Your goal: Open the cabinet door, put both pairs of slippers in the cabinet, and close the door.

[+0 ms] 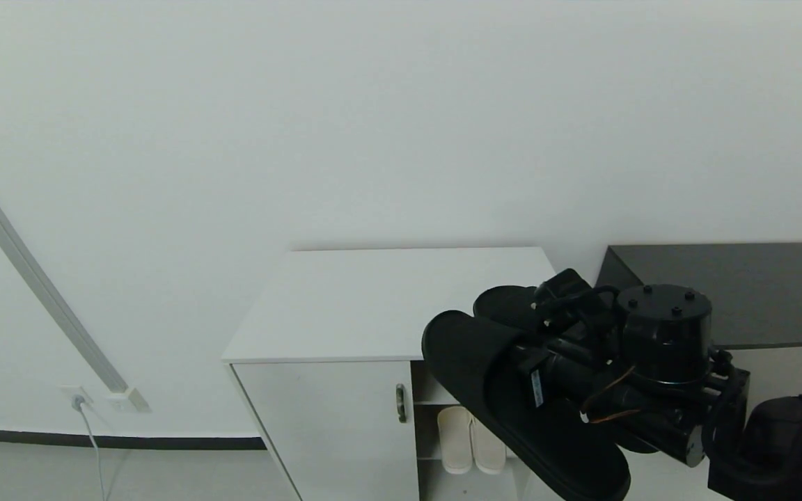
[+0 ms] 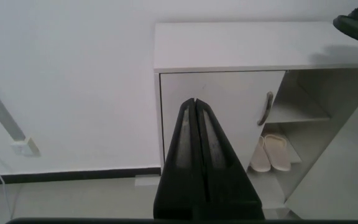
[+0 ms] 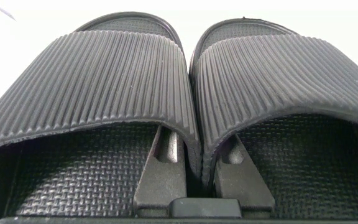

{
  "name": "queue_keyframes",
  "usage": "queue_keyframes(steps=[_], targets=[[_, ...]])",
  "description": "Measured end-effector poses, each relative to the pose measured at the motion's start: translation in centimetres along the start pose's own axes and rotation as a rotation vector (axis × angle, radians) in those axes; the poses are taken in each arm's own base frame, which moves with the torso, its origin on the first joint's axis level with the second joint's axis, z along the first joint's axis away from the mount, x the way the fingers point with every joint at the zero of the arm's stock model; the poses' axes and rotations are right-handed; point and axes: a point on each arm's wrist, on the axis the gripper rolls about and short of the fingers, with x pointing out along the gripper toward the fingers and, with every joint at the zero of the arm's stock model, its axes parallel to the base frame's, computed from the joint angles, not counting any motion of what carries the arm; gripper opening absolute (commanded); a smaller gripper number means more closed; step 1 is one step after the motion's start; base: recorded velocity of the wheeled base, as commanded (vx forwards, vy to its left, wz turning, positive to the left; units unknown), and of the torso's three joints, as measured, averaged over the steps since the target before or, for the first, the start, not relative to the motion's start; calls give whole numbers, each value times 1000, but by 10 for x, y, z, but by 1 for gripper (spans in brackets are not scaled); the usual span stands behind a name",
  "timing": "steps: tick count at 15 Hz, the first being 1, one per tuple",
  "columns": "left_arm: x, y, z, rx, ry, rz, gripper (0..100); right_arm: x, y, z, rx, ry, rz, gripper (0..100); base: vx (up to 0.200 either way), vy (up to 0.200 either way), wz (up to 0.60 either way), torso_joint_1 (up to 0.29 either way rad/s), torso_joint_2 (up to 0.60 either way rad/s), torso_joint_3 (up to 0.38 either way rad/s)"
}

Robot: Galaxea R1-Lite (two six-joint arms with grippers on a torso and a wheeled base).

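Our right claw (image 3: 196,163) is clamped on the black slippers (image 1: 505,390), one finger inside each, at the lower right of the head view. Our left claw (image 2: 195,103) is pressed together. Lower centre, the white cabinet (image 1: 373,299) stands open on its right half, with white slippers (image 1: 471,440) inside.

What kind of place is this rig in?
Probably a home entryway or a mock-up: white shoe cabinet against a bare wall, white slippers on its shelf, black slippers held in front.
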Motion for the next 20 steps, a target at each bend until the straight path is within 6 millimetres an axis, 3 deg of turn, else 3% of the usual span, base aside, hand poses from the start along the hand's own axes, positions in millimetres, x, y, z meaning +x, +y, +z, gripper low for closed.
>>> queue_keyframes(steps=[5,15,20], targets=[[0,0,0,0,0,0,0,0,0,-1,-1,5,0,0,0,0,0,0,0,0],[0,0,0,0,0,-2,0,-1,0,-3,-1,11,7,0,-200,0,0,1,6,2],[0,0,0,1,0,0,0,0,1,-4,-1,12,9,0,0,0,0,0,0,0]])
